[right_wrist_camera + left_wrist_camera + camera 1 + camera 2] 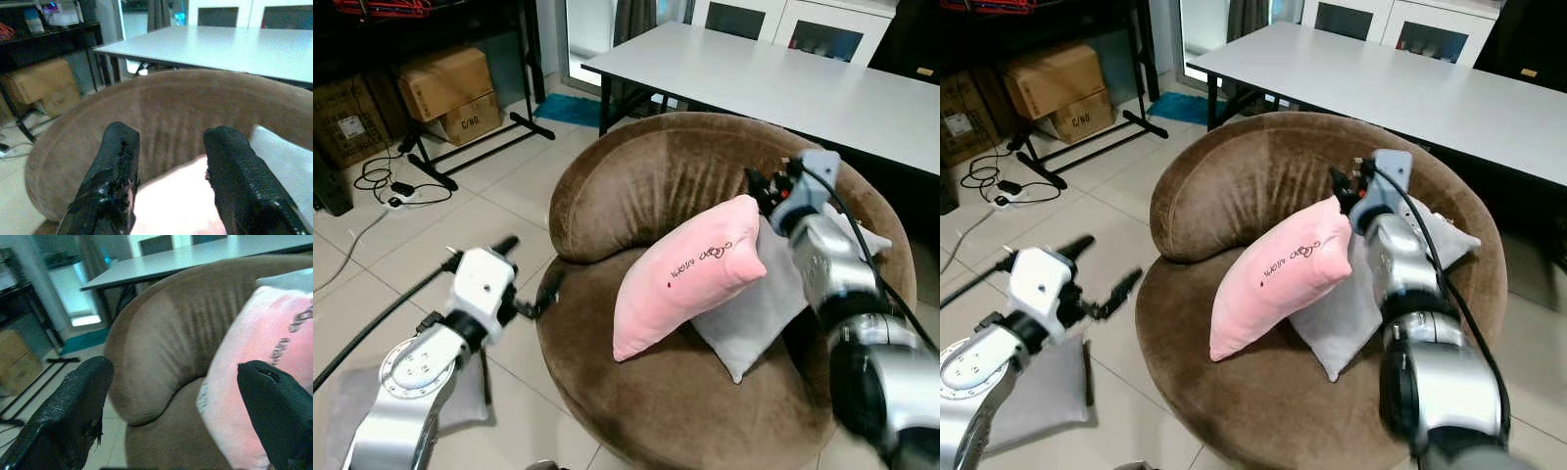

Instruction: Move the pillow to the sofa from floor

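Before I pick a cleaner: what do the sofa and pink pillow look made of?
Sofa: brown velvety or suede-like fabric, matte, with brush streaks in the nap. Pink pillow: smooth soft cloth, probably plush, with dark stitched or printed lettering.

Pink pillow [690, 274] with dark script lettering and a small dark mark, leaning on a plain grey cushion [759, 308] in a brown round sofa [636, 186]. Behind: white table [783, 83]; floor of pale tiles [421, 245], teal mat [570, 110].
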